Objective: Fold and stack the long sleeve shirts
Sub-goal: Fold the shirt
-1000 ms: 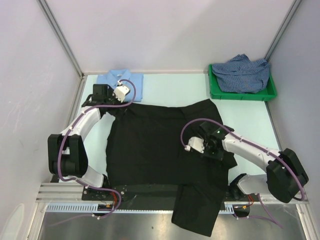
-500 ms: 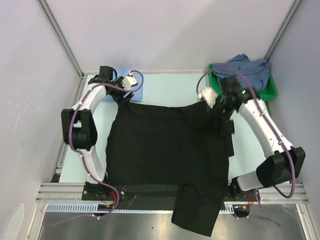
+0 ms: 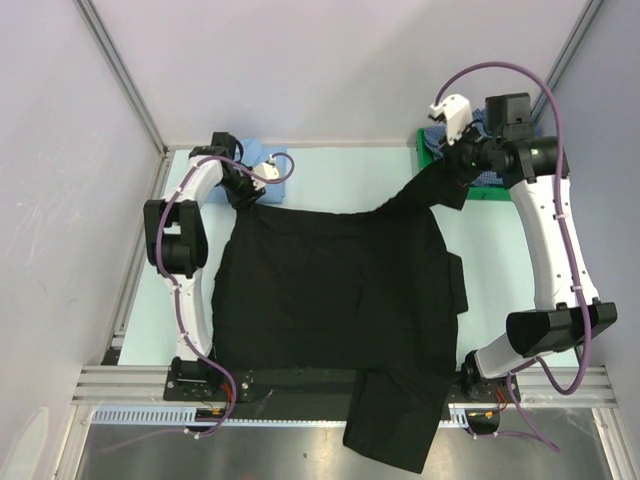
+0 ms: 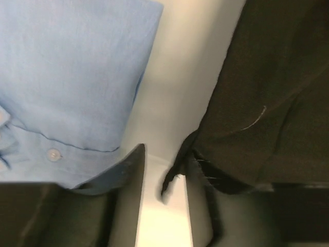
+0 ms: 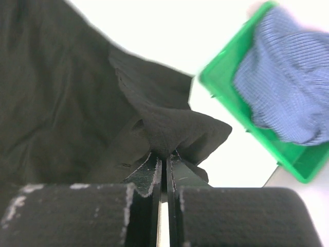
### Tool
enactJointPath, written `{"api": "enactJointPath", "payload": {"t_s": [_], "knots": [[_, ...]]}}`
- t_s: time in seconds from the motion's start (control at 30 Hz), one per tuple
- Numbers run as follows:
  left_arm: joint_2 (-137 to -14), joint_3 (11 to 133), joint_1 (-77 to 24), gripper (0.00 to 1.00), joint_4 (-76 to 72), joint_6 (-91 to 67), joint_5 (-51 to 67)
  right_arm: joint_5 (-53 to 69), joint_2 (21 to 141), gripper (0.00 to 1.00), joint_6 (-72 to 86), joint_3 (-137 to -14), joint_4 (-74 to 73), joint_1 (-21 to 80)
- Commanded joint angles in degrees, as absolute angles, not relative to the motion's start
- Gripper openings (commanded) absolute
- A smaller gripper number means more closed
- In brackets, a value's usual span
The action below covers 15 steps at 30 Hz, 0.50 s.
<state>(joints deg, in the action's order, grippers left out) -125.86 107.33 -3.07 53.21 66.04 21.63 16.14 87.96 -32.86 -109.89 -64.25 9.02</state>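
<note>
Right gripper (image 5: 163, 159), at 1 o'clock, clamps a corner of the black shirt (image 3: 330, 290); left gripper (image 4: 162, 190), at 11 o'clock, closing on another corner beside the blue shirt (image 4: 77, 77).

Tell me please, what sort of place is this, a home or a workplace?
Most likely a robotics lab test cell, not a home. Plain panel walls enclose a pale table; a left arm and a right arm are bolted at its near edge, handling a black shirt.
</note>
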Motion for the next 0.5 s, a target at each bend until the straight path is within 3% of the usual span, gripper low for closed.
{"api": "enactJointPath", "payload": {"t_s": [0.0,0.03,0.1,0.33,0.37,0.47], "knots": [[-126.6,112.3,-2.7,0.28,53.9,65.9,19.1,14.9,84.3,0.00,-27.4,-111.5,-55.9,6.9],[-126.8,112.8,-2.7,0.13,54.0,65.6,17.5,14.2,83.8,0.00,-27.2,-110.7,-54.9,6.8],[-126.5,113.5,-2.8,0.00,54.0,65.3,15.9,13.5,82.5,0.00,-26.3,-108.9,-52.9,6.8],[-122.7,109.6,-3.8,0.00,51.9,64.9,9.1,8.4,80.2,0.00,-23.5,-107.4,-45.9,6.8],[-121.7,107.4,-4.0,0.01,51.6,65.0,9.0,8.3,79.8,0.00,-23.3,-107.1,-44.7,6.8],[-120.6,103.8,-4.5,0.32,49.0,64.2,8.8,9.7,79.1,0.00,-22.7,-107.0,-43.2,7.0]]}}
